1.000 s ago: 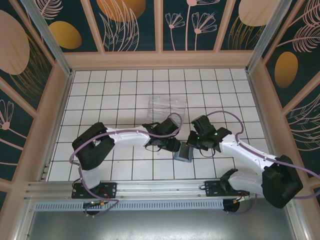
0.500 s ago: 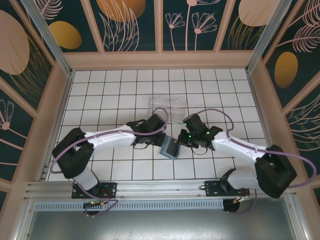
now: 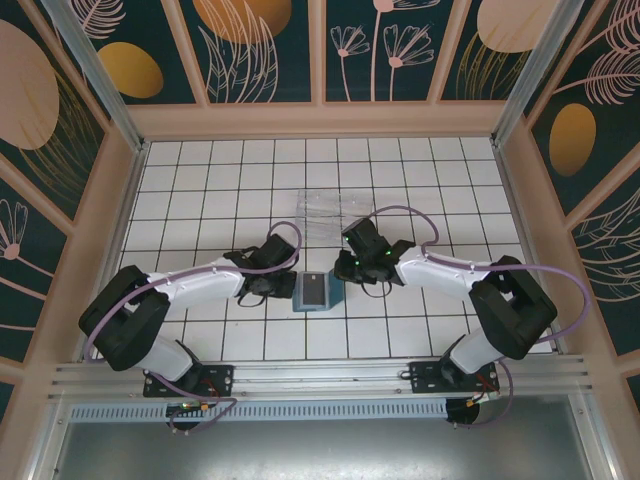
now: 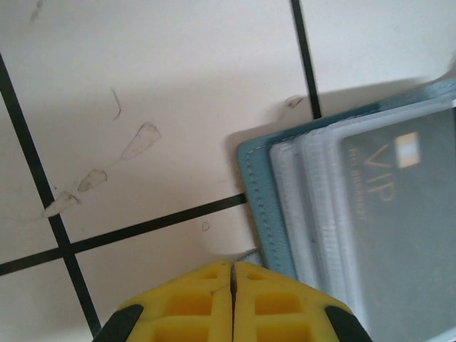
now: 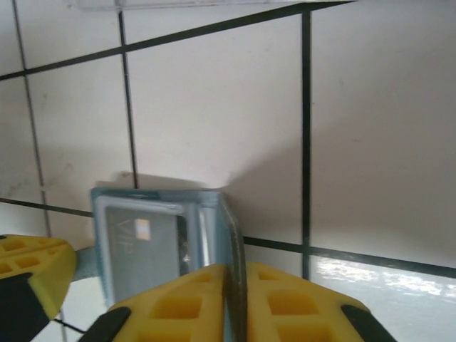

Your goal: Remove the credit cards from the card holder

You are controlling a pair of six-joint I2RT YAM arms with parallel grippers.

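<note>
While on floral-walled white tiles, card holder tight in right end effector; left end effector together.

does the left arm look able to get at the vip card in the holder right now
Probably yes: the grey VIP card lies face up in the open card holder, right beside the left gripper, with nothing between them. Its jaws are shut, though, so they must open first.
</note>
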